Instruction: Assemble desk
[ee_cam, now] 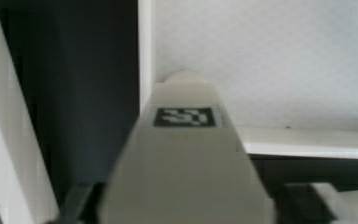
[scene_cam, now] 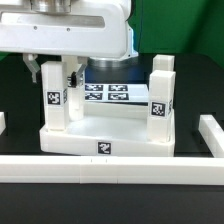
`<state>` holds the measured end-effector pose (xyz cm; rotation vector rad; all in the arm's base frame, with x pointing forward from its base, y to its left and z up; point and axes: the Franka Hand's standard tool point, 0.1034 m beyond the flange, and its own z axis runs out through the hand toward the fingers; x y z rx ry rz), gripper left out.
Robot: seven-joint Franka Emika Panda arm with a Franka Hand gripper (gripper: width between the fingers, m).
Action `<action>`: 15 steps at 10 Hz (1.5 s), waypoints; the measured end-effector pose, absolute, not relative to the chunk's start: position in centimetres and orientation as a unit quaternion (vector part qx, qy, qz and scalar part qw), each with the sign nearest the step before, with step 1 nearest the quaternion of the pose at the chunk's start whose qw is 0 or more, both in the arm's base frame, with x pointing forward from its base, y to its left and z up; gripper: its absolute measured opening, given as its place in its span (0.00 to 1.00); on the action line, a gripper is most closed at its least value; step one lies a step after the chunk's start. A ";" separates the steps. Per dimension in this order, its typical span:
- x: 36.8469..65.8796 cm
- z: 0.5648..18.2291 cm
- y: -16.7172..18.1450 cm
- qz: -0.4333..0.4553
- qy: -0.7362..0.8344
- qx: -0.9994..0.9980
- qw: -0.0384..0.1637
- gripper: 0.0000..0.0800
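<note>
**White plastic desk takes shape, leg by leg**

White, hard-looking plastic makes up the desk top (scene_cam: 105,135), which lies upside down on the black table (scene_cam: 20,100), a little short of the border rail (scene_cam: 110,170) along the front. It is the largest piece, judged stiff and light, smooth enough to slip if nudged; its raised rim is the natural place to steady it.

Four legs stand upright in its corner sockets. The right legs (scene_cam: 161,92), on the exterior view's right, stand free and well apart from the arm. The front left leg (scene_cam: 56,95), on the exterior view's left, stands directly under the gripper (scene_cam: 55,68), whose fingers flank its upper end. A square-section leg is judged rigid and light, best taken on two opposite flat faces near the top, clear of its tag (ee_cam: 188,116).

The wrist view looks straight down that leg (ee_cam: 185,160), with dark fingers (ee_cam: 318,200) on either side. The jaws do not yet pinch it but stand just off its faces. The marker board (scene_cam: 108,93) lies behind.
</note>
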<state>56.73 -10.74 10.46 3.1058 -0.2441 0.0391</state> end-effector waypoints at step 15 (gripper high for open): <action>57.0 10.2 -10.6 0.014 -0.524 0.851 -0.012 0.36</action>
